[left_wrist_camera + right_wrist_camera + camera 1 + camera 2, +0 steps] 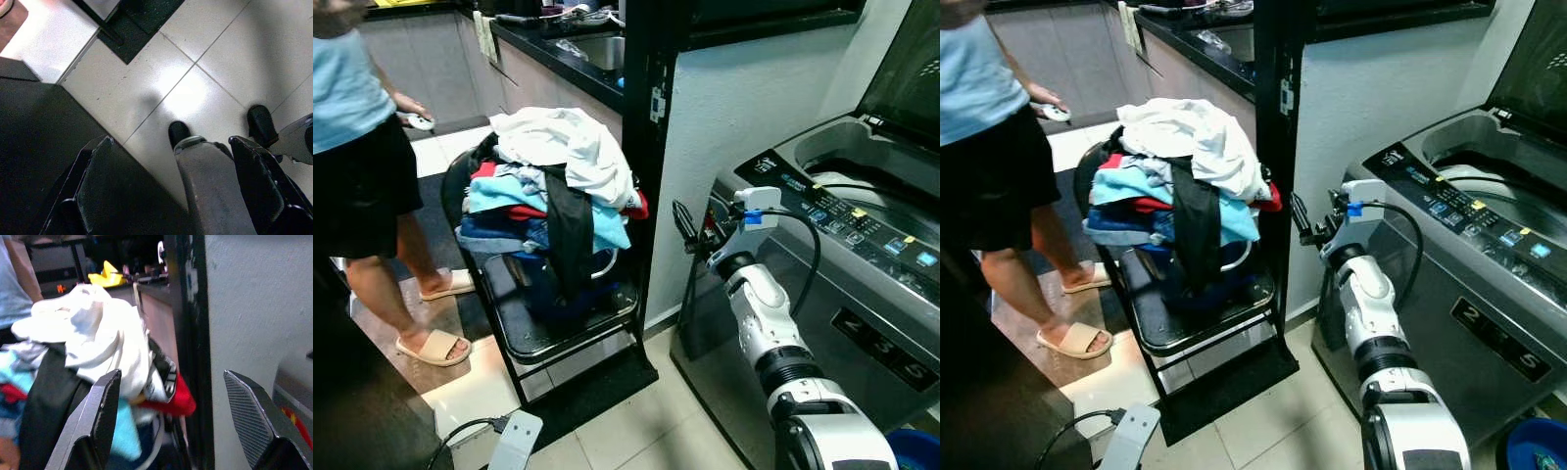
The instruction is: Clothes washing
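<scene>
A heap of clothes point(548, 191) lies piled on a black chair point(558, 328), with a white garment point(570, 145) on top and a black one point(570, 230) hanging down the front. The washing machine point(862, 255) stands at the right with its lid up. My right gripper point(686, 227) is raised between the chair and the machine, a short way from the pile, open and holding nothing. In the right wrist view the white garment point(102, 338) and a red one point(178, 399) lie ahead of the open fingers point(95, 431). My left gripper point(181, 196) hangs open over the floor.
A person point(362, 166) in a light blue top and sandals stands at the left by the kitchen counter point(568, 59). A black pillar point(651, 147) rises right behind the chair. A white part of my left arm with a cable point(514, 441) is above the tiled floor. A blue tub point(915, 450) sits at bottom right.
</scene>
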You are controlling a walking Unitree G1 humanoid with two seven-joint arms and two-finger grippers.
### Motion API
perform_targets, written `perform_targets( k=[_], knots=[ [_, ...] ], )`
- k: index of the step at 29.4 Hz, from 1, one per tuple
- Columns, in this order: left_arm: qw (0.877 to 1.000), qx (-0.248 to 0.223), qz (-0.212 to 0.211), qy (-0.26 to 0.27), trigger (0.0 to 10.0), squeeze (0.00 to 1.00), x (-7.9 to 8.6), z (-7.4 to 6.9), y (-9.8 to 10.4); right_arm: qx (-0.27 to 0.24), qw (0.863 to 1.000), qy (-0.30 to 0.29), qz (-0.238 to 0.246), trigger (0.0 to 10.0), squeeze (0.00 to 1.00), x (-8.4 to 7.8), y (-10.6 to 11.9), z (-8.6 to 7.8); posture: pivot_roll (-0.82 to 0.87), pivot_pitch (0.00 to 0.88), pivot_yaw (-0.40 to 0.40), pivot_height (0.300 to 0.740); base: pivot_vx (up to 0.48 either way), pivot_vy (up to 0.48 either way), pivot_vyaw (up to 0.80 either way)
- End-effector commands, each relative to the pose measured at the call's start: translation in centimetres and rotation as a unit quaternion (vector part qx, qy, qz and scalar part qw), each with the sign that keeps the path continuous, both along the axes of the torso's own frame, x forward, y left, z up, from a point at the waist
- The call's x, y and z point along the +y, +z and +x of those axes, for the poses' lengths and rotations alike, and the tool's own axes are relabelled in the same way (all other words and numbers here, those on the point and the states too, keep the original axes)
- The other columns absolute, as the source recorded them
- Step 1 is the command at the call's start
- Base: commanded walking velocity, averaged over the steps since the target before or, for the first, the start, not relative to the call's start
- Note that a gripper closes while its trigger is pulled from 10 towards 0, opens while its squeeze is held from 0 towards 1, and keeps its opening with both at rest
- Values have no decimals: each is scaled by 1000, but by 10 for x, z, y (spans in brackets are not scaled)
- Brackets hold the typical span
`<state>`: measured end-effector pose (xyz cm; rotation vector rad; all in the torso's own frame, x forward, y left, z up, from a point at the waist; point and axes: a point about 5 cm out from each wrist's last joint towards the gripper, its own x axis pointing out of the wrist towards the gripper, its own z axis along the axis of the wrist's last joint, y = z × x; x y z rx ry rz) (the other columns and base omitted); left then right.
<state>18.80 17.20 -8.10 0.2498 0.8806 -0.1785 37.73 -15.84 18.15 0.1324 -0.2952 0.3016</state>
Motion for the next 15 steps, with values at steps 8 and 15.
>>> perform_targets(
  k=[8,15],
  knots=[
    [1000,10,5,-7,10000,0,3,-5,-2,-79,995,34,43,10000,0,9,54,1,82,17,-29,740,366,0,0],
    [1000,13,10,-7,10000,0,5,-7,-3,-120,983,118,75,10000,0,26,77,-14,80,18,-24,740,358,0,0]
  ],
)
